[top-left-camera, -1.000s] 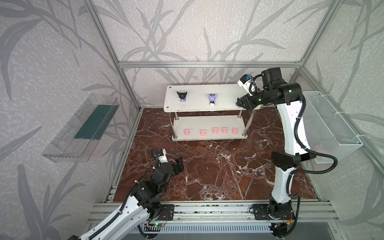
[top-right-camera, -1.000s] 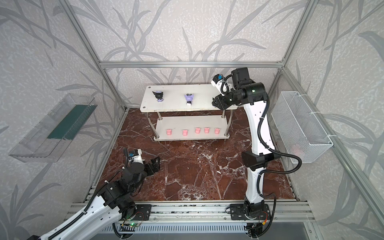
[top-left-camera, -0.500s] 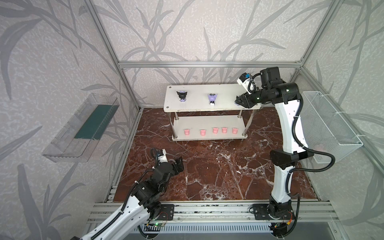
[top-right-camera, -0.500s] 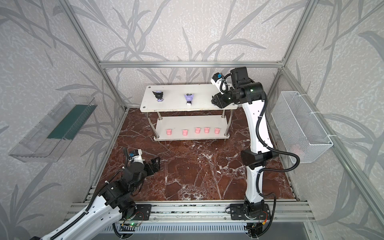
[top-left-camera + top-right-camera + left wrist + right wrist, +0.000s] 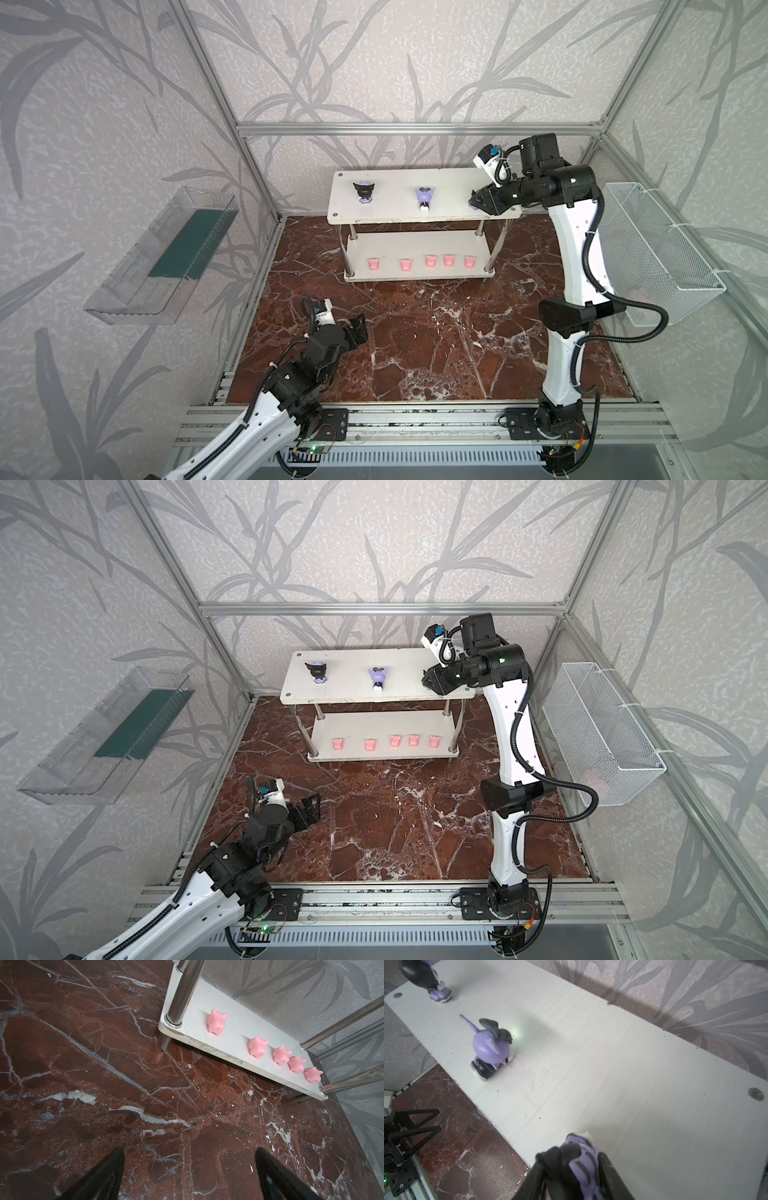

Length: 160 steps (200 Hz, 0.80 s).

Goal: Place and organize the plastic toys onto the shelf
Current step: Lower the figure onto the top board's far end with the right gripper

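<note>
right gripper (image 5: pixel 572 1156) is clamped on a black-and-lilac figurine (image 5: pixel 584 1167) at the right-hand end of the top board of the shelf (image 5: pixel 395 208), feet down by the surface, contact hard to call. two more stand up there: lilac figurine (image 5: pixel 424 196) mid-board, black figurine (image 5: pixel 363 192) towards the left. five pink piglets (image 5: pixel 430 261) line the lower tier. left gripper (image 5: pixel 189 1153) gapes wide, empty, over the marble table (image 5: pixel 436 340).

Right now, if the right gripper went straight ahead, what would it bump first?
Probably the shelf's top board: the right gripper, jaws shut on a black-and-lilac figurine, tilts down toward it. The lilac figurine stands aside.
</note>
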Motion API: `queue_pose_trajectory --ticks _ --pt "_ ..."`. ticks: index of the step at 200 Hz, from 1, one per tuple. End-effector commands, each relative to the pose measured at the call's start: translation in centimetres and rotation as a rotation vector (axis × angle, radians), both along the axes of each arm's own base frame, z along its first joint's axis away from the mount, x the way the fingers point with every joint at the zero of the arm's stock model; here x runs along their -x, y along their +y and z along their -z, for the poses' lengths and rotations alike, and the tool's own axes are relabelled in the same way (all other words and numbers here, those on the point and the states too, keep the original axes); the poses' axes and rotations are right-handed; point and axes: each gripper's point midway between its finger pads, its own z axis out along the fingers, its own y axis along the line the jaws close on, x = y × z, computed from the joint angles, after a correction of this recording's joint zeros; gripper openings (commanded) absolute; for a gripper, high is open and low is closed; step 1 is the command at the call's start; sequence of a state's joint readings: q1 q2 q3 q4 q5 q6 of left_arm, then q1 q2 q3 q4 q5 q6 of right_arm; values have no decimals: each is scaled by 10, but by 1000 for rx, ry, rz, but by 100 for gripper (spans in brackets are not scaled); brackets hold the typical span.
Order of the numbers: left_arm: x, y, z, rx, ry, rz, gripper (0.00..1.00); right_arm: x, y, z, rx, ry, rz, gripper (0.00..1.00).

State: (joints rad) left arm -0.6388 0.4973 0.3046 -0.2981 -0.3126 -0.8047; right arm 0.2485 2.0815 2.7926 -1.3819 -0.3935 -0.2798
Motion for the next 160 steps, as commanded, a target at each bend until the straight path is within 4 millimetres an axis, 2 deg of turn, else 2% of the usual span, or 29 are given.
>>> queue_pose_trajectory --ticks 1,160 --pt "-1 2 0 12 -6 -14 96 -5 -3 8 11 18 16 40" --pt "-1 2 3 18 0 -16 96 -10 -6 4 11 -2 37 52"
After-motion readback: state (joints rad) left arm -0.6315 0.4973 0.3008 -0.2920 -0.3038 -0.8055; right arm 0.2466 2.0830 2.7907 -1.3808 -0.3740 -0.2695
